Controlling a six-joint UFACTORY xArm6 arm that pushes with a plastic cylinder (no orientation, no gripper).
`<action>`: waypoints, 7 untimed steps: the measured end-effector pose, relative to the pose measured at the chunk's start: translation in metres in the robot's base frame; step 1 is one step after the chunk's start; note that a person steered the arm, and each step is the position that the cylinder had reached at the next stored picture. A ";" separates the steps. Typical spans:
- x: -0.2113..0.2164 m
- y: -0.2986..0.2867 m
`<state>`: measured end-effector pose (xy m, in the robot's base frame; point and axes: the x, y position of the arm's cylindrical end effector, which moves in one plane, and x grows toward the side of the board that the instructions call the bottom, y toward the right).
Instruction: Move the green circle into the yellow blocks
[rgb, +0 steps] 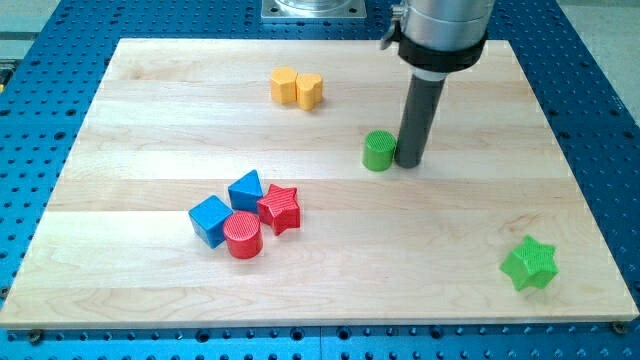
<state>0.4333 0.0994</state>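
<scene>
My tip (411, 163) is seen set down on the wooden board (150, 150), just to the view's right of the green circle (379, 151). The two appear to be touching or very nearly so; a gap between them cannot be made out. No jaws are carried by the rod, so nothing is gripped or held: only a plain dark end is presented to the block. The rod is held upright, and its upper part is joined to a wider grey and black housing (440, 30) at the view's top.

The green circle is placed a little right of the board's middle. The two yellow blocks (296, 88) are found up and to the view's left of it, well apart from it, side by side and touching each other near the board's top edge. Their exact shapes cannot be told with certainty.

Further out, toward the view's lower left, a tight cluster of four blocks is seen: a blue block (246, 190), a second blue block (211, 220), a red star (280, 208) and a red circle (243, 235).

A green star (529, 263) is set alone near the lower right corner. The board is laid on a blue perforated surface (600, 100).
</scene>
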 end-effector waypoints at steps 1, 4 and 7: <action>0.009 -0.054; -0.002 -0.117; -0.066 -0.125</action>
